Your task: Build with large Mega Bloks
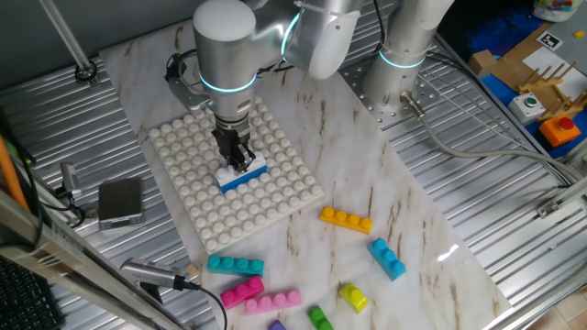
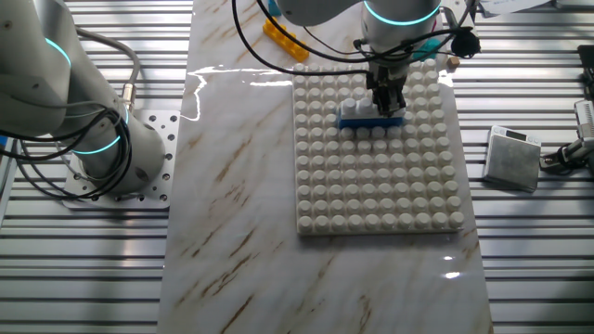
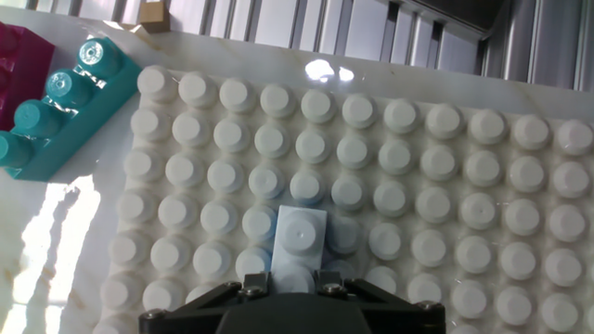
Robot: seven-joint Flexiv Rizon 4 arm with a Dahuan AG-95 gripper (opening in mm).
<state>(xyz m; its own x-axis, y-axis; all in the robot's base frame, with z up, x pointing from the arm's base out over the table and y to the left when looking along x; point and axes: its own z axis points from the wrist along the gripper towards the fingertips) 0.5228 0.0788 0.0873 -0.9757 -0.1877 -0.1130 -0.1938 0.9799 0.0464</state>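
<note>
In one fixed view, the build looks barely begun: a white brick (image 1: 240,169) sits on a blue brick (image 1: 246,179) near the middle of the baseplate (image 1: 193,156), left of frame centre. Eight loose bricks lie along the bottom edge, from a teal brick (image 1: 235,266) to an orange brick (image 1: 346,219) further right, so most of the work seems left. The arm reaches down from the top, its gripper (image 1: 238,158) pointing straight at the stack, fingers on the white brick.

In the other fixed view, the stack sits near the top centre of the baseplate (image 2: 371,199), the gripper (image 2: 384,100) vertical above it.

In the hand view, the white brick (image 3: 299,234) shows at bottom centre, just ahead of the gripper body; the fingertips are hidden, so whether the jaws clamp it I cannot tell. The teal brick (image 3: 56,107) lies at upper left.
</note>
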